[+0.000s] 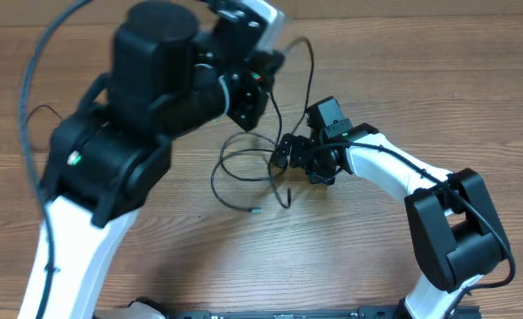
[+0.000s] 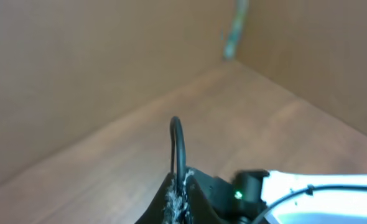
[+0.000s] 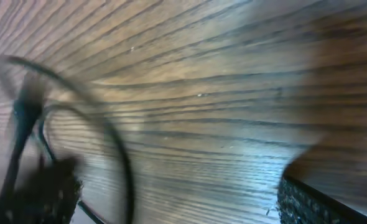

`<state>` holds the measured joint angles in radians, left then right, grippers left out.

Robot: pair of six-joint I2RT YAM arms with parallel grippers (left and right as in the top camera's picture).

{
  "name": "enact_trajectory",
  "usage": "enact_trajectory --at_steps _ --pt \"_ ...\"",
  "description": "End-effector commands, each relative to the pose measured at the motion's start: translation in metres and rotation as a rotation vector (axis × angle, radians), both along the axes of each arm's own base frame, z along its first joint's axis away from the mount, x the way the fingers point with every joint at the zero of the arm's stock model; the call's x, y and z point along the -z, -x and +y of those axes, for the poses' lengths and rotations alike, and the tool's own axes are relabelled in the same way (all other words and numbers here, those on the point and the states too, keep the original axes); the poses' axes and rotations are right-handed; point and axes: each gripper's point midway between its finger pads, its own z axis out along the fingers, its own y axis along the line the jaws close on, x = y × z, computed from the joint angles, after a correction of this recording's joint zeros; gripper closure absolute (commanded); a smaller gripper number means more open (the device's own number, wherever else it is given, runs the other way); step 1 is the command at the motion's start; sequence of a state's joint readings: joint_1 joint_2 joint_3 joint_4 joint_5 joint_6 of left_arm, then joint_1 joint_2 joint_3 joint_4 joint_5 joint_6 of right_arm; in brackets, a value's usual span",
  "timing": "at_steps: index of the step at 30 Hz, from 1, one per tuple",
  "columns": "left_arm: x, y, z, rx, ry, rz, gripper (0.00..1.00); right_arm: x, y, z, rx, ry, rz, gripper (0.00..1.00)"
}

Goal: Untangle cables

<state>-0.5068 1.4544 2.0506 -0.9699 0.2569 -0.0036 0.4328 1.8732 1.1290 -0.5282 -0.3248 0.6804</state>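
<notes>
1. The left end effector (image 2: 178, 198) pinches one of the cables (image 2: 180, 149), held high, likely to pull it loose.
2. The right end effector (image 3: 180, 196), fingers apart, sits low on the bench (image 1: 403, 89) beside the rest.

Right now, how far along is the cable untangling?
One cable looks separated so far. In hand: the left hand pinches one cable loop above the table; the right hand sits open beside the cables. Left: those loops cross each other on the table.

Open table (image 1: 439, 80) right; cables (image 1: 244, 175) seemingly central
</notes>
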Motion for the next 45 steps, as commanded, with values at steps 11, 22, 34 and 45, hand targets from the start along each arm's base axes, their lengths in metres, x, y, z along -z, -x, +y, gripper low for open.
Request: enact_trajectory --at_steps 11,22,34,45 --pt "-0.048 -0.016 0.092 -0.555 0.123 -0.102 0.96 0.008 -0.002 -0.015 0.034 0.083 -0.011 0.00" --pt "0.026 -0.029 0.090 -0.581 -0.088 0.094 0.96 0.008 -0.003 -0.017 0.038 0.095 -0.017 0.00" --pt "0.197 -0.021 0.078 -0.506 -0.537 0.660 0.96 0.009 -0.001 -0.018 0.037 0.099 -0.009 0.00" --pt "0.300 -0.021 0.079 -0.530 -0.791 0.969 0.96 0.011 0.000 -0.021 0.042 0.117 -0.003 0.00"
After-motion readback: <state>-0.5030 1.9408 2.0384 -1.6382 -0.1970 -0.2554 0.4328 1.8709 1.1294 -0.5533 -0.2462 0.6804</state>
